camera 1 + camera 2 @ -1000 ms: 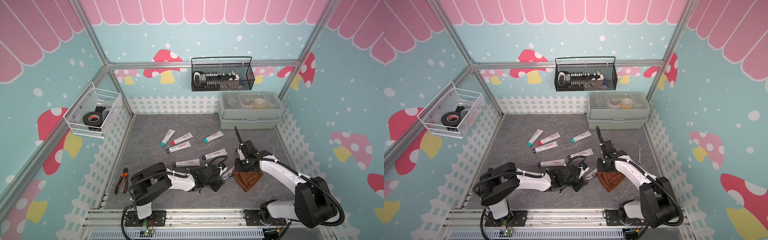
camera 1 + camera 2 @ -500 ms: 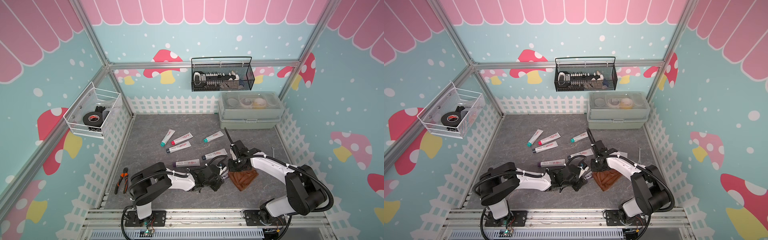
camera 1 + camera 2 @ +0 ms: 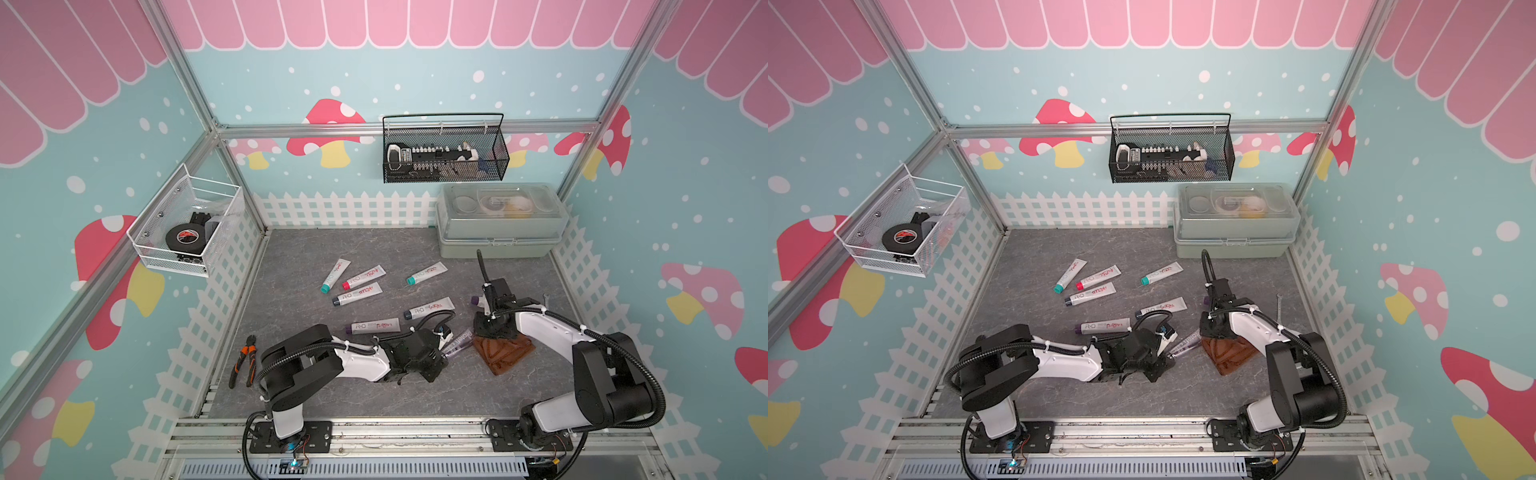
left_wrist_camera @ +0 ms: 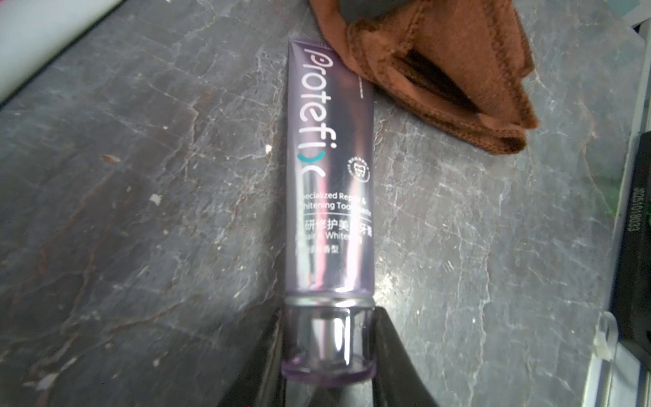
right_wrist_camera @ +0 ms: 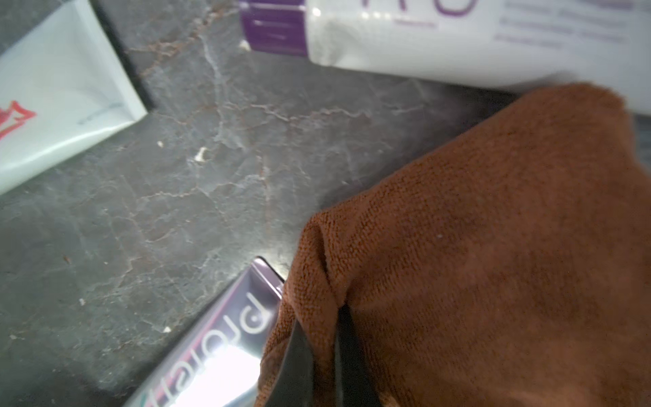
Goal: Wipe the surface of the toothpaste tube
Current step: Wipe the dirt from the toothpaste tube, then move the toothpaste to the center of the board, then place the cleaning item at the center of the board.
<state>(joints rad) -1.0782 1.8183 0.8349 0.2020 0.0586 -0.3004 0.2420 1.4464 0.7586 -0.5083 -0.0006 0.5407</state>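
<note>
Left wrist alone: left tool (image 4: 328, 340) clamped on purple tube (image 4: 329, 176) cap. Right wrist alone: right tool (image 5: 322, 340) pinching cloth (image 5: 493, 246).

tube (image 4: 329, 169) purple, wht txt | cloth (image 4: 440, 70) brown | table (image 4: 141, 176) grey marbled

Left arm (image 3: 361, 365): lying low, stretching toward the middle, forearm almost level.
Left gripper (image 4: 327, 356): clamping both jaws on the cap of the toothpaste tube (image 4: 329, 169).
Right arm (image 3: 548, 328): reaching inward, elbow raised, wrist bending downward.
Right gripper (image 5: 322, 366): pinching a fold of the brown cloth (image 5: 493, 246), jaws sitting nearly together.
</note>
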